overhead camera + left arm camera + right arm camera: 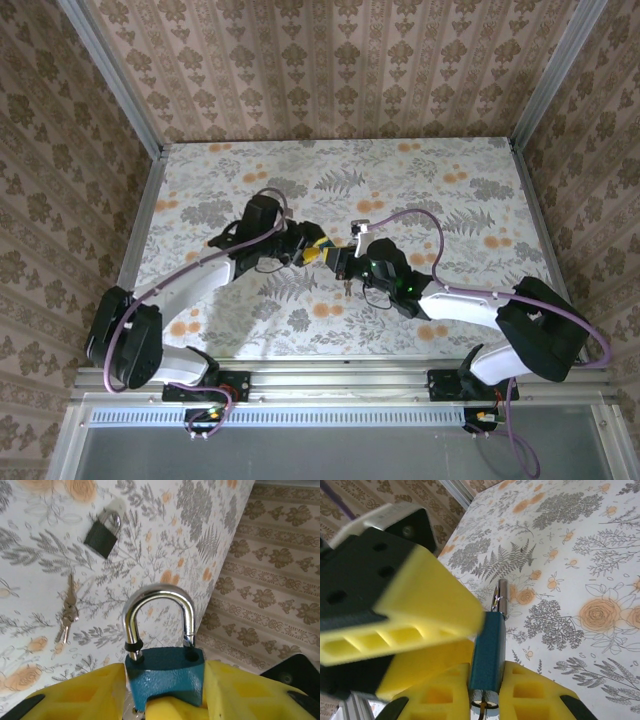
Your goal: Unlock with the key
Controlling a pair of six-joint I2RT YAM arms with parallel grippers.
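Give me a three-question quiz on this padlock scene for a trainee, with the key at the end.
1. True or false: the blue padlock lies flat on the table.
2. In the left wrist view, what lies on the table near the bunch of keys? A) a black padlock B) a screwdriver C) a cup
3. Fill in: the fingers of the right pincer are coloured ____.

Key
1. False: the right pincer grips it above the table.
2. A
3. yellow
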